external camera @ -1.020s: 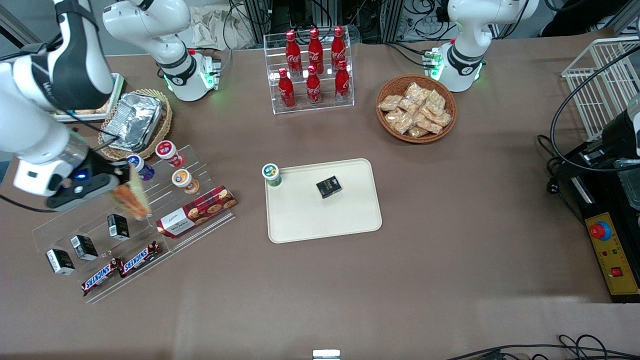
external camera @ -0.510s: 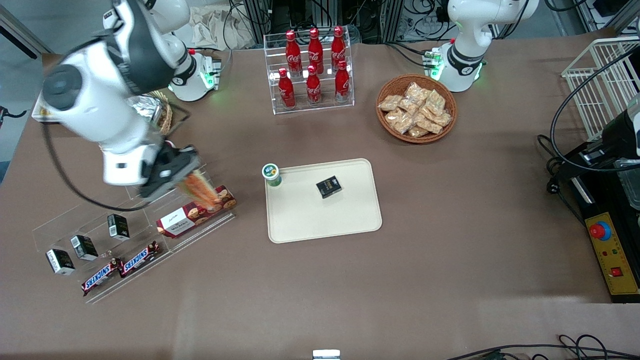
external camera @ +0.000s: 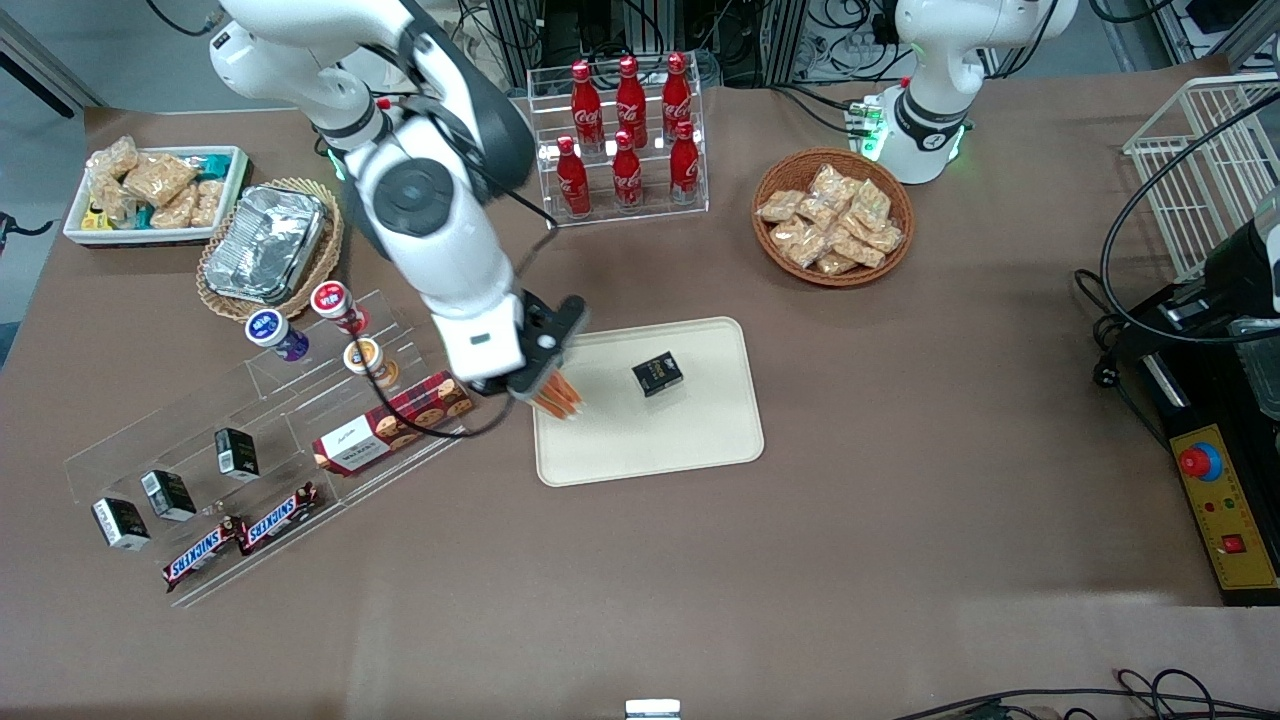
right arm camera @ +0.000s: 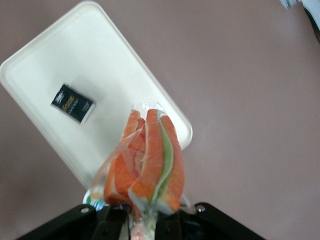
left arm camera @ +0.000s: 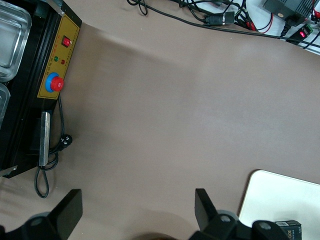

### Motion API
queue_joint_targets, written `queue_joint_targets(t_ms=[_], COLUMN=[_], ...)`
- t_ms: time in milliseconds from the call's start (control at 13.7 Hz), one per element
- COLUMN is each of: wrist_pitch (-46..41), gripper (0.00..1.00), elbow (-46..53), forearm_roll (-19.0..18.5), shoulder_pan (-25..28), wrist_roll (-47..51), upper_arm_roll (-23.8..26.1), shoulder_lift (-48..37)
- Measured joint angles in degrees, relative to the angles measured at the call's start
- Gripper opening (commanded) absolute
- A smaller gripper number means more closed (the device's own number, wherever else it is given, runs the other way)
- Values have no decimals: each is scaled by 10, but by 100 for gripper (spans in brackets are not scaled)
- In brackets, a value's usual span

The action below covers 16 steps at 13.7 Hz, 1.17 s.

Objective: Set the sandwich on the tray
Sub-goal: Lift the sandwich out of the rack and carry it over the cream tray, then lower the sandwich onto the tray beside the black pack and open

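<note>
Front view. The gripper (external camera: 545,383) hangs above the edge of the tray (external camera: 690,440) that faces the working arm's end of the table, its fingers clamped on the sandwich (external camera: 560,397), which is held in the air and points down toward the tray. In the wrist view the sandwich (right arm camera: 145,162) shows orange and green layers under clear wrap, with the tray (right arm camera: 100,65) below it.

Containers and contents:
- Tray: one small black box (external camera: 657,373) lying flat on it. A cup seen only in part lies under the gripper at the tray's edge.
- Clear bottle rack (external camera: 617,205): six red cola bottles (external camera: 627,172), in two rows of three.
- Round wicker basket (external camera: 775,180): a heap of tan snack packets (external camera: 830,220), too overlapped to count.
- White bin (external camera: 232,185), toward the working arm's end of the table: more tan snack packets (external camera: 155,180), with something blue-green among them.
- Shallow wicker dish (external camera: 325,250): one crinkled foil container (external camera: 265,243).
- Clear stepped stand (external camera: 130,440): three small lidded cups (external camera: 333,300), three small black cartons (external camera: 167,494), one red biscuit box (external camera: 390,422) and two Snickers bars (external camera: 240,537).
</note>
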Motion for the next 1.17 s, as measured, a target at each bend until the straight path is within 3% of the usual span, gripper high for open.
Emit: queue_joint_targets(t_ms=[728,1166], wrist_pitch=[242,291], gripper=[0,0], elbow=[12,15], forearm_roll=[-1,-1], shoulder_pan=[36,46], wrist_roll=[-132,-179], upper_arm_roll=[32,33], shoulder_lift=[159,203])
